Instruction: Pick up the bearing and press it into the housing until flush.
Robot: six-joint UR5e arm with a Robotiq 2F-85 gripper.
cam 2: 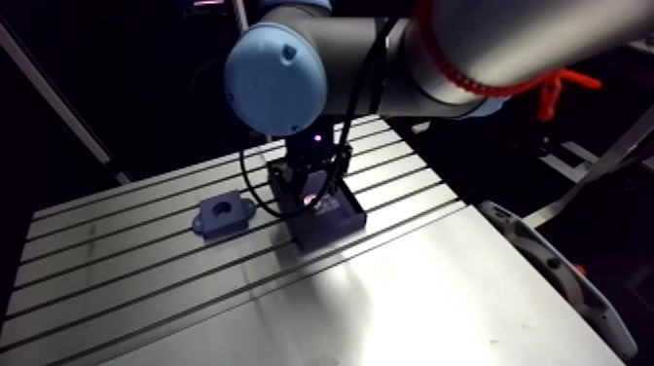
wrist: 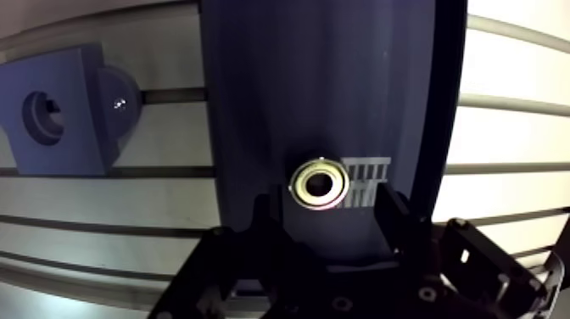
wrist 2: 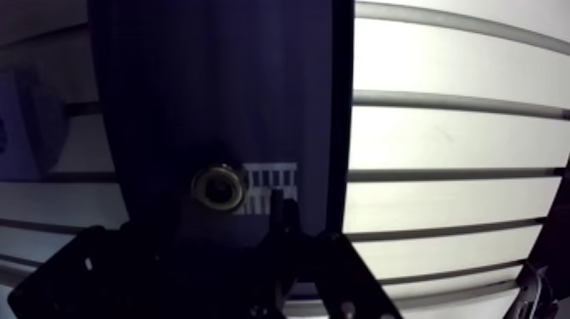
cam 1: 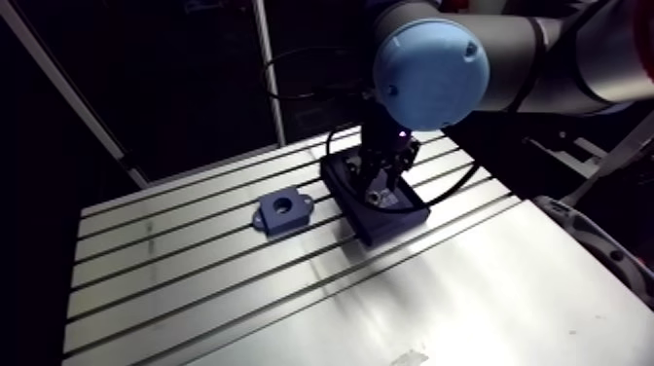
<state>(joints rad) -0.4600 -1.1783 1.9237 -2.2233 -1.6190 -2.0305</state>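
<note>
The slotted aluminium bench [cam 1: 243,292] carries two dark blue things directly on its grooved top. A shallow rectangular tray [wrist: 322,76] lies across several slots toward the far side. The housing [cam 1: 282,213], a small block with an upward-facing round bore and side ears, rests apart from it at about nine o'clock.

A dark-blue tray [cam 1: 387,230] lies on the slotted table [cam 1: 292,302].

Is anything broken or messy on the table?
No, nothing stands out. The bearing lies flat in its dark tray, the open gripper is right over it, and the housing sits on the table beside the tray, looking undamaged.
</note>
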